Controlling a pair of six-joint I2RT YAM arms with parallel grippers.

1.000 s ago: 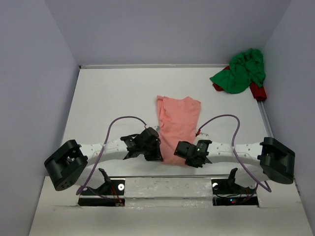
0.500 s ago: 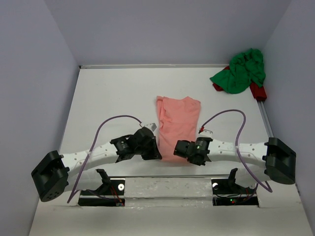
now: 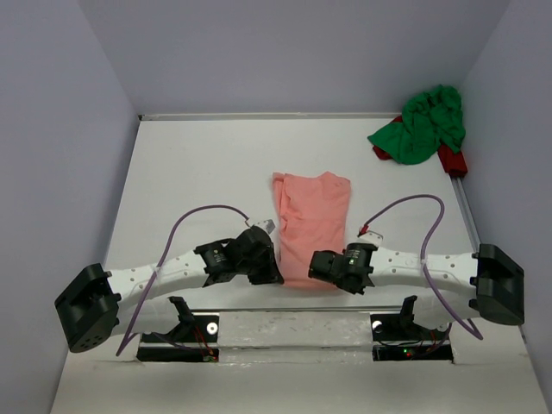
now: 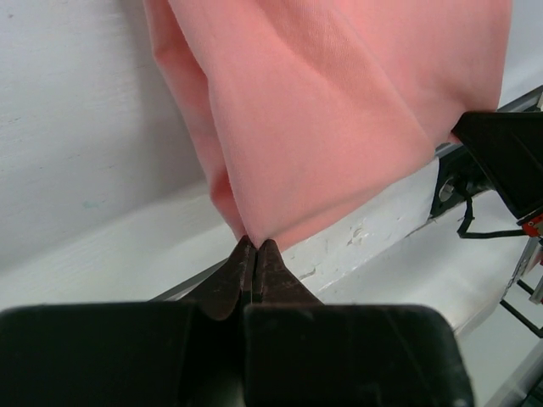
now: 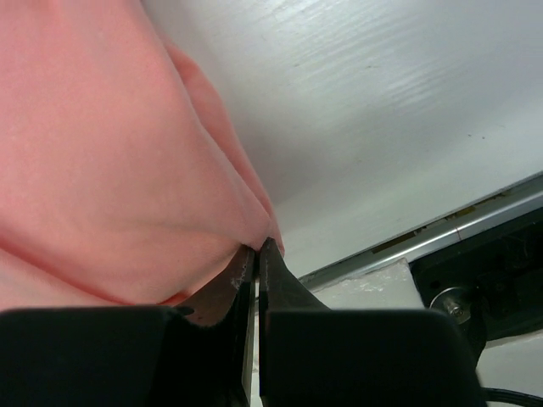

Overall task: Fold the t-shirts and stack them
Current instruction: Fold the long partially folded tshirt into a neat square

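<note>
A salmon pink t-shirt (image 3: 310,220) lies folded into a long strip down the middle of the table. My left gripper (image 3: 274,278) is shut on its near left corner, and the pink cloth (image 4: 331,119) runs up from the pinched tips (image 4: 255,246). My right gripper (image 3: 317,266) is shut on the near right corner; the cloth (image 5: 102,161) bulges above its fingertips (image 5: 258,248). A bright green t-shirt (image 3: 423,125) sits crumpled at the far right corner.
A red object (image 3: 452,160) lies partly under the green t-shirt by the right rail (image 3: 466,207). The table's near edge (image 3: 293,312) and the arm mounts are just on the near side of the grippers. Walls enclose the left, back and right.
Both arms have risen and stretched out flatter near the front edge. The right gripper slid slightly to the right, and the pink t-shirt's near end moved with both grippers.
</note>
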